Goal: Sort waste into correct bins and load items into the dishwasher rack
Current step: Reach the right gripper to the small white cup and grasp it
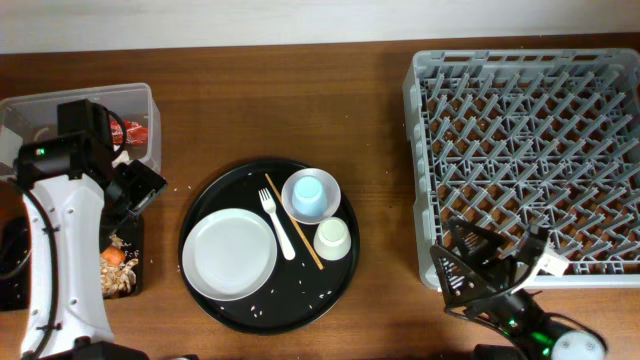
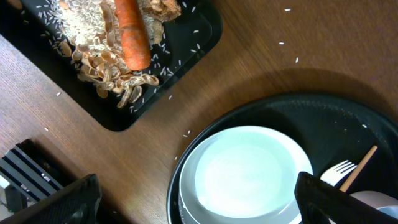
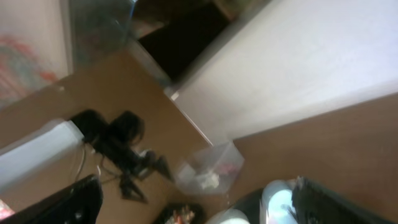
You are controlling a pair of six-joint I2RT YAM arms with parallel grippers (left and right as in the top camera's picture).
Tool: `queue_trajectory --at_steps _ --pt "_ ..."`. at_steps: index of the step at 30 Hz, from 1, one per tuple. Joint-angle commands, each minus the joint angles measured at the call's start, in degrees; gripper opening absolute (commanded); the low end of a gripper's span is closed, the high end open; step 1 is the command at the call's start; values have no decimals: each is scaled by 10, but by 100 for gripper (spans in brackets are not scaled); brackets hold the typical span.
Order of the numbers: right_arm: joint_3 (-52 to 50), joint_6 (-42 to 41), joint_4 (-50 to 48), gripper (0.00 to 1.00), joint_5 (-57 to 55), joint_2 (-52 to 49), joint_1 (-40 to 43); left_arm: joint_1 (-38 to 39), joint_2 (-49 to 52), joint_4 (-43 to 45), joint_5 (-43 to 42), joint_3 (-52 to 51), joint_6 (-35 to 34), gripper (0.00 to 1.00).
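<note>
Orange carrot [image 2: 132, 34] lies in shallow black tray [image 2: 189, 37]; white round plate [image 1: 230, 253] unracked; left gripper [image 2: 198, 202], right gripper [image 3: 199, 202] wide open, empty.

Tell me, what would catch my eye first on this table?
The round black tray in the middle stands out, carrying a white plate, a light-blue cup, a cream-white cup and a white fork. To its right sits a large grey rack full of upright pegs. At the far left, an orange carrot lies among rice in a shallow black tray.
</note>
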State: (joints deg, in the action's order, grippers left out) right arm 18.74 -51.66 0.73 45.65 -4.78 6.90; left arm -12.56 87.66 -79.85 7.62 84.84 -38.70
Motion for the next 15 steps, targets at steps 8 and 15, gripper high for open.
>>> queue_trajectory --at_steps 8,15 --pt "515 350 569 99 -144 -400 1 -3 2 -2 8 -4 -7 99" --pt "561 351 573 99 -197 -554 -235 -3 2 -2 8 -4 -7 99"
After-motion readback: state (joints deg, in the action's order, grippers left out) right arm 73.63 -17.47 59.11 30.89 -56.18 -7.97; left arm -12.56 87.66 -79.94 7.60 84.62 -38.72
